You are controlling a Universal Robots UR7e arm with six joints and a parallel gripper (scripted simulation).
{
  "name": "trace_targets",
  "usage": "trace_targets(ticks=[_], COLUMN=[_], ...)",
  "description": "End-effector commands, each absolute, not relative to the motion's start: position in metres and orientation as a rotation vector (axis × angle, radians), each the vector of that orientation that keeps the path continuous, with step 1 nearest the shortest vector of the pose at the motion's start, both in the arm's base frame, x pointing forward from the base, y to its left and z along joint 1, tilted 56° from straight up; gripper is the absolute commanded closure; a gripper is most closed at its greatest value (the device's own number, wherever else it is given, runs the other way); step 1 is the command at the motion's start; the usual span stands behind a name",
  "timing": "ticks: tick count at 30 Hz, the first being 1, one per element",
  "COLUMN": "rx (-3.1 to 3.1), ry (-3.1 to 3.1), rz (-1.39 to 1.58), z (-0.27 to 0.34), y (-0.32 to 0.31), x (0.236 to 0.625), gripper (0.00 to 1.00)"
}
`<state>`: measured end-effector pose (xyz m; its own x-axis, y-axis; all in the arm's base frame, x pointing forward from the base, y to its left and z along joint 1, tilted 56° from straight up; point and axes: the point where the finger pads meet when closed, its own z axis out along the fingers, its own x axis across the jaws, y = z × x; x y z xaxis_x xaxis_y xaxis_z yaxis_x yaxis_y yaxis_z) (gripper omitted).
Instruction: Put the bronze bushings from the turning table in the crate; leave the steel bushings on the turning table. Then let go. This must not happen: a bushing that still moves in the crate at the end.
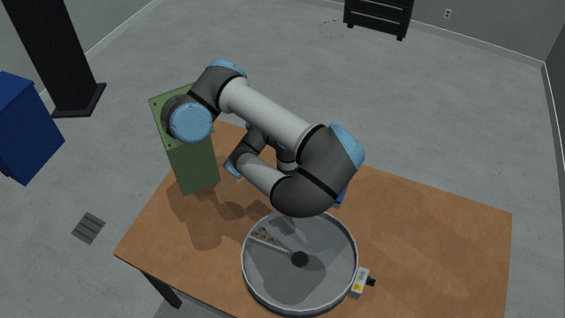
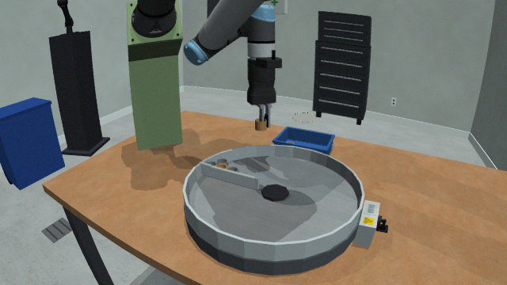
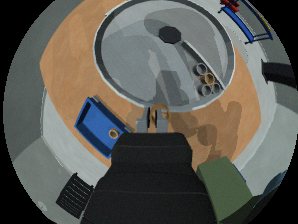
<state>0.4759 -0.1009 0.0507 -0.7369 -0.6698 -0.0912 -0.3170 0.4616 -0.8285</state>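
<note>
My gripper [image 2: 264, 119] [image 3: 152, 113] is shut on the wall of a bronze bushing [image 2: 260, 125] [image 3: 166, 114]. It holds it in the air, left of the blue crate [image 2: 322, 149] [image 3: 81, 114] in the exterior view; the arm hides it in the top view. One bronze bushing [image 2: 290, 142] [image 3: 110, 133] lies in the crate. Another bronze bushing [image 1: 263, 236] [image 2: 222, 166] [image 3: 213, 79] stands on the grey turning table [image 1: 356, 247] [image 2: 273, 250], among several steel bushings [image 3: 195, 69] beside the divider.
The turning table has a raised rim, a straight divider [image 1: 274, 246] [image 2: 231, 176] and a dark hub [image 1: 299, 259] [image 2: 275, 192] [image 3: 170, 34]. A small grey box [image 1: 359, 283] [image 2: 367, 226] sits at its side. The green pedestal [image 1: 194, 170] [image 2: 156, 99] [image 3: 225, 185] carries the arm.
</note>
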Motion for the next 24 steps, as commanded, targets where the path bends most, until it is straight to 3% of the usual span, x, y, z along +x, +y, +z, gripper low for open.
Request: trace_targets(ticks=[1,6,11,24], rx=[-0.823,-0.823,-0.825,-0.826], ry=[2.319,2.319,2.315,2.313], rz=[-1.186,-1.186,-1.185,-1.185], z=[0.05,0.05,0.046,0.046], y=[-0.097,-0.097,-0.059,-0.051], x=[0.48,0.48,0.514,0.52], gripper=[1.0,1.0,1.0,1.0])
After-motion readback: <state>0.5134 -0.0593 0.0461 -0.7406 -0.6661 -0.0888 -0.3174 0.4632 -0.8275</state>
